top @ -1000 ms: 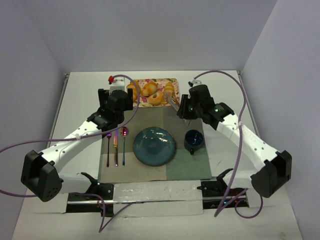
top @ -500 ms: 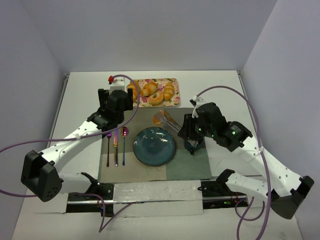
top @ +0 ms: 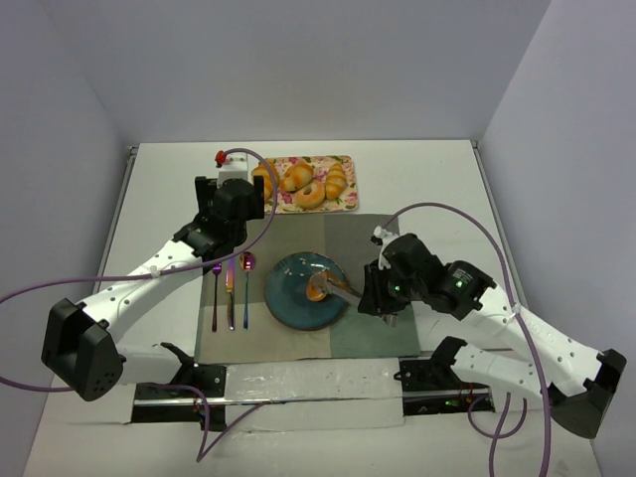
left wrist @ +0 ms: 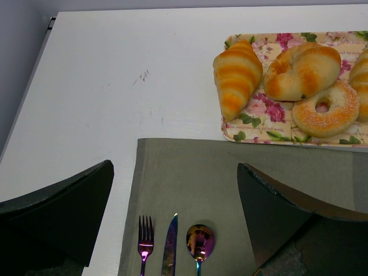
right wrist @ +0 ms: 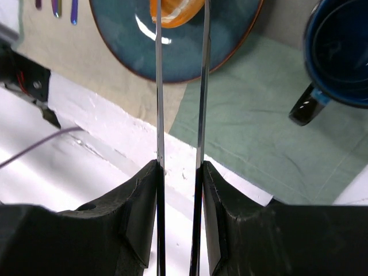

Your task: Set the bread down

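The bread (top: 317, 289) is a small golden-orange bun held between the tips of metal tongs (top: 344, 292) just over the blue plate (top: 288, 303). My right gripper (top: 376, 296) is shut on the tongs' handles. In the right wrist view the bread (right wrist: 175, 11) sits at the top edge between the tong blades (right wrist: 202, 86), above the plate (right wrist: 230, 40); my right gripper (right wrist: 179, 169) squeezes both blades. My left gripper (top: 237, 204) hovers open and empty over the mat's back left part, as the left wrist view (left wrist: 174, 169) shows.
A floral tray (top: 343, 201) with ridged rolls (left wrist: 237, 75) and a sugared doughnut (left wrist: 325, 109) stands at the back. A blue mug (right wrist: 339, 57) sits right of the plate. Fork (left wrist: 145, 241), knife (left wrist: 170, 247) and spoon (left wrist: 199, 241) lie left of it on the placemat (top: 298, 234).
My right arm has swung from the tray forward to the plate, carrying the bread in the tongs and lowering it. The left arm has not moved.
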`<action>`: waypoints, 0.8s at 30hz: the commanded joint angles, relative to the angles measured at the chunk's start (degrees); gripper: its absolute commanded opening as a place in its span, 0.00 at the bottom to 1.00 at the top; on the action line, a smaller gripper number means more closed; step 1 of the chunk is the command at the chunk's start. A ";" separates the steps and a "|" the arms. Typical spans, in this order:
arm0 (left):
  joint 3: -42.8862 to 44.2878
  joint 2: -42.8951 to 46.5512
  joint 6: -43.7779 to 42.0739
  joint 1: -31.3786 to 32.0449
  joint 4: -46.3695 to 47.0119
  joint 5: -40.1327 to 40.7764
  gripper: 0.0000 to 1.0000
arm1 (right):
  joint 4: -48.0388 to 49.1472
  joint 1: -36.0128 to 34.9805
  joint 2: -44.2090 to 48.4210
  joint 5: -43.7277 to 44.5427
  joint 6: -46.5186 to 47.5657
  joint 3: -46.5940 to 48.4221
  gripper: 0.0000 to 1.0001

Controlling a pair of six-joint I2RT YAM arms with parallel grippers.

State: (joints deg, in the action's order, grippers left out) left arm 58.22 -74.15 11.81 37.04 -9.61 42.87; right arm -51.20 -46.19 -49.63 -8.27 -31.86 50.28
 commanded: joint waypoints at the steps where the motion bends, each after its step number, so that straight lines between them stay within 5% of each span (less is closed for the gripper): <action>1: 1.99 0.76 0.58 0.32 1.08 0.11 0.99 | 4.18 -2.84 -0.12 -1.13 -2.07 -0.71 0.00; 7: 1.90 1.02 0.58 0.32 0.99 0.19 0.99 | 5.15 -6.27 -2.75 1.93 -3.21 -0.54 0.04; 15: 1.90 0.76 0.58 0.23 0.99 0.11 0.99 | 4.97 -6.71 -2.58 4.41 -4.27 -0.45 0.27; 24: 1.90 0.67 0.58 0.32 0.99 0.19 0.99 | 4.27 -7.33 -3.55 5.11 -4.00 1.13 0.36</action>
State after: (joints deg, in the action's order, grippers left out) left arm 58.22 -74.15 11.84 37.04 -9.61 42.87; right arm -48.77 -53.04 -52.88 -5.43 -35.40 49.19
